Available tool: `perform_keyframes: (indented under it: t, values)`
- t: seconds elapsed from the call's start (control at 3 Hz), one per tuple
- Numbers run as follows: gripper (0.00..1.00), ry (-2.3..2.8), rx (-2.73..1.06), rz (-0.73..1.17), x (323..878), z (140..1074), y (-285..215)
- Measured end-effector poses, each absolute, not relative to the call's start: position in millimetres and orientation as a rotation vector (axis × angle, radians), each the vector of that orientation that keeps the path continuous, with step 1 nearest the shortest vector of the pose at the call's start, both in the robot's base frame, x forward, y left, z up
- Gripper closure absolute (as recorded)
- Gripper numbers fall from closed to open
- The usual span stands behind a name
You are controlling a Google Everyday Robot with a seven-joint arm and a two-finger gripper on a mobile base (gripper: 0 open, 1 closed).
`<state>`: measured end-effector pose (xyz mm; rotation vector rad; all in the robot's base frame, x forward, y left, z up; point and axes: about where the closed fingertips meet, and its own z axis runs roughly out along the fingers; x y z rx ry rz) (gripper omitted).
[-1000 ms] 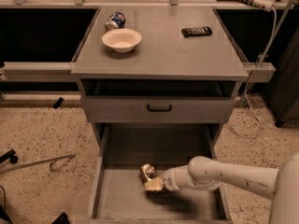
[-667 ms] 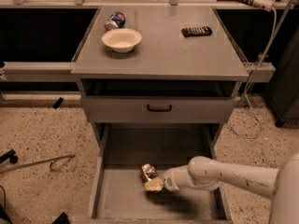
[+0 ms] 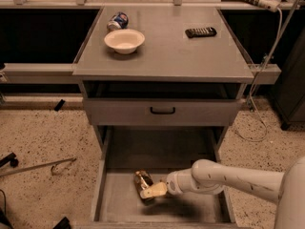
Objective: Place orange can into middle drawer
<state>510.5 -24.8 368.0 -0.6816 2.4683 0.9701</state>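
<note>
The orange can (image 3: 141,181) is a shiny orange-gold can inside the open middle drawer (image 3: 190,209), the deep grey box pulled out at the bottom of the cabinet. It sits left of centre, low over the drawer floor. My gripper (image 3: 148,190) reaches in from the right on a white arm and its pale fingers are open beside the can.
A shallow grey drawer front with a black handle (image 3: 162,111) is above. On the cabinet top (image 3: 190,56) are a white bowl (image 3: 124,40), a blue-and-white can (image 3: 117,21) and a black remote (image 3: 200,32). A cable (image 3: 259,113) hangs at the right. Speckled floor lies on both sides.
</note>
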Motion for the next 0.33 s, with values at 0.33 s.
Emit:
perform_keyframes:
  t: [0.33]
  values:
    - [0.0,2.468,-0.682,0.97,510.5,368.0,-24.8]
